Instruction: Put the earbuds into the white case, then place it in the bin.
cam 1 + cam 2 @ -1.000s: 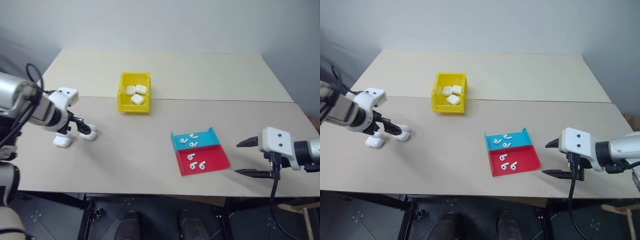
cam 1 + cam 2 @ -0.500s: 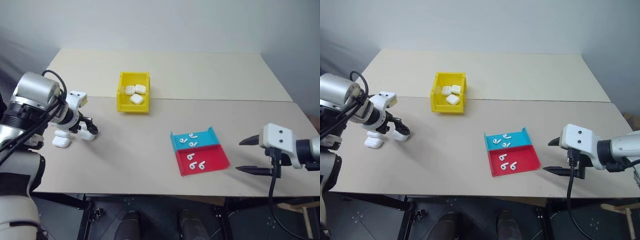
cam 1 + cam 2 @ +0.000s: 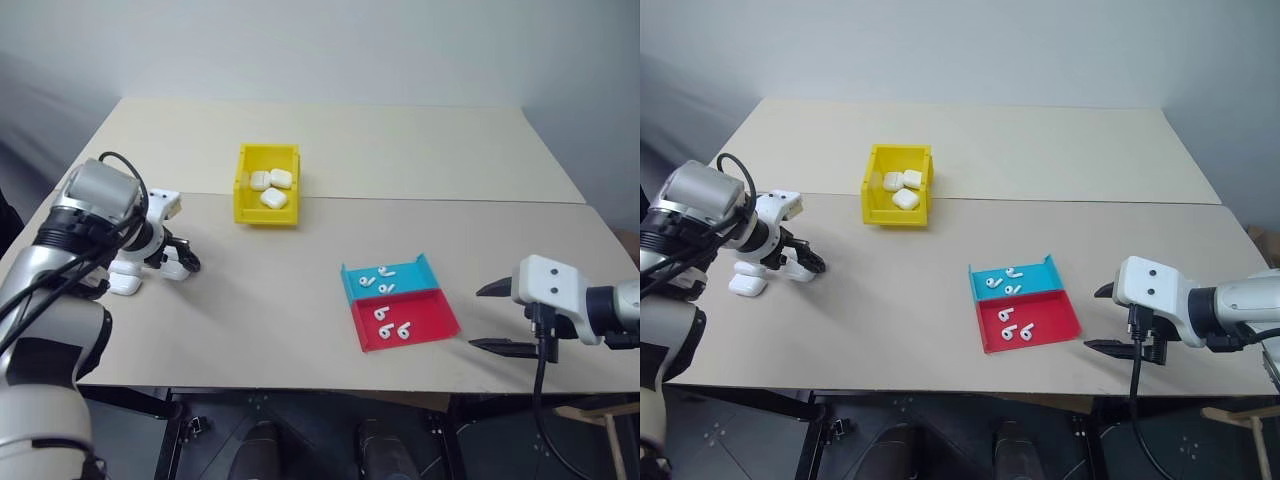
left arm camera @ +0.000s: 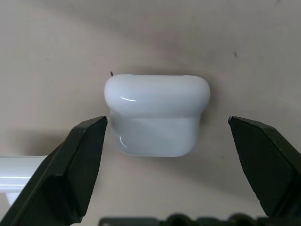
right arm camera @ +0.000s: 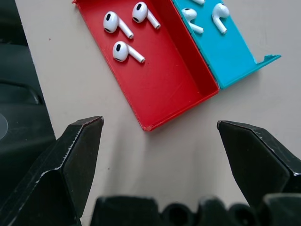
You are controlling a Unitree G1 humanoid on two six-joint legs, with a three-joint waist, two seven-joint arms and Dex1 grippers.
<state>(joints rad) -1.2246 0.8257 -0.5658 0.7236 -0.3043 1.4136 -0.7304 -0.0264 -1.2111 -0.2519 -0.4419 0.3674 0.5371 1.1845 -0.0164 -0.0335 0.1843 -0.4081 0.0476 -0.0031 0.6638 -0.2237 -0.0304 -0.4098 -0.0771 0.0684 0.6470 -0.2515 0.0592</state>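
Bin: I'm seeing three white cases already lying inside the yellow bin (image 3: pixel 268 186) at the far middle of the table (image 3: pixel 300 310), so I judge part of the job done.
Case in hand: I'm lining up on the white case (image 4: pixel 156 114), which is sitting on the table at my left side; its lid looks open, and a second case (image 3: pixel 125 284) is lying just beside it.
Left gripper: my left gripper (image 4: pixel 164 155) is hovering over that case with its fingers spread wide, one to each side and neither touching it; nothing is grasped.
Earbuds: I'm counting three earbuds (image 5: pixel 124 29) loose in the red tray (image 5: pixel 164 84) and more in the blue tray (image 5: pixel 230 52) touching it, on my right side, well apart from the case.
Right gripper: my right gripper (image 3: pixel 493 318) is waiting near the trays, fingers spread apart and empty.
Progress: I'm reading this as a fresh round just starting.
Left to do: I'm judging that this case needs picking up, the earbuds seating inside, then the trip to the bin.
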